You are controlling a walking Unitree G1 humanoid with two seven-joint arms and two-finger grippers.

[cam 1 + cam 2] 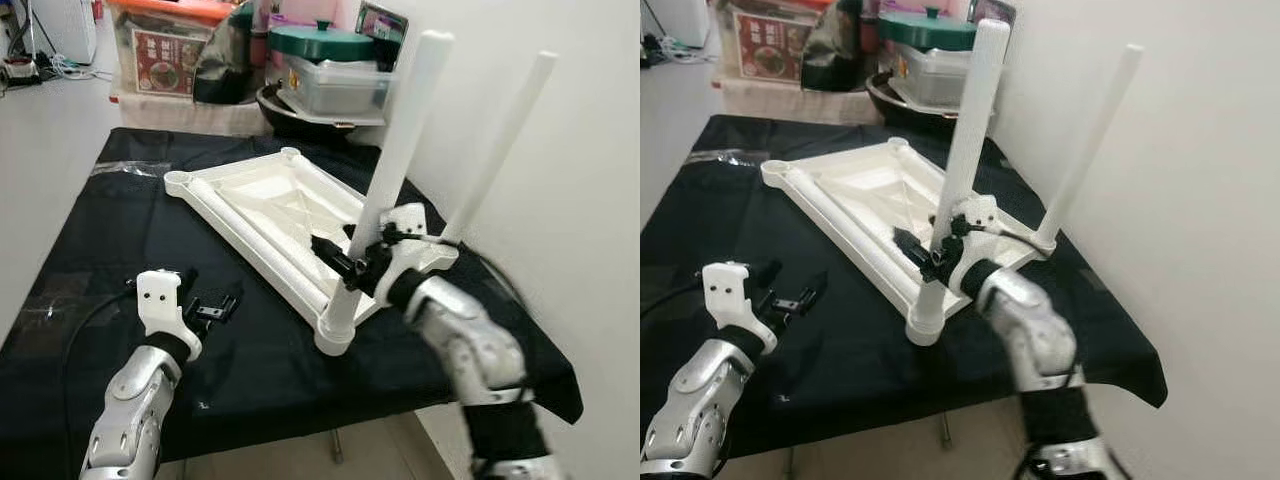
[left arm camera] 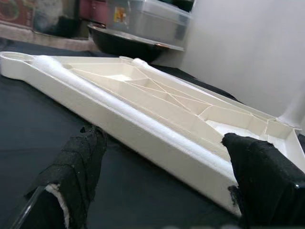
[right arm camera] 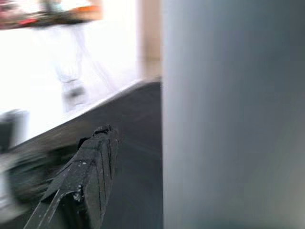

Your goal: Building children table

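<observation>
Looking down from the left eye, the white tabletop [image 1: 275, 215] lies upside down on the black cloth [image 1: 100, 250], ribs showing, with one white leg [image 1: 395, 170] standing in its near corner socket and a second leg [image 1: 495, 145] upright at the corner by the wall. The right gripper [image 1: 350, 265] is up against the near leg low down, a finger either side, though whether they actually pinch it I cannot tell. The left gripper [image 1: 215, 305] hovers over the cloth beside the tabletop, fingers spread, holding nothing. Behind the table sit a green-lidded pot [image 1: 320, 40] and a clear bin [image 1: 160, 50] with a red label, its writing too small to read. Over to the left wrist: two parted fingertips [image 2: 81, 162] frame the tabletop's long edge. Right wrist: one finger [image 3: 90, 176] beside the blurred leg.
</observation>
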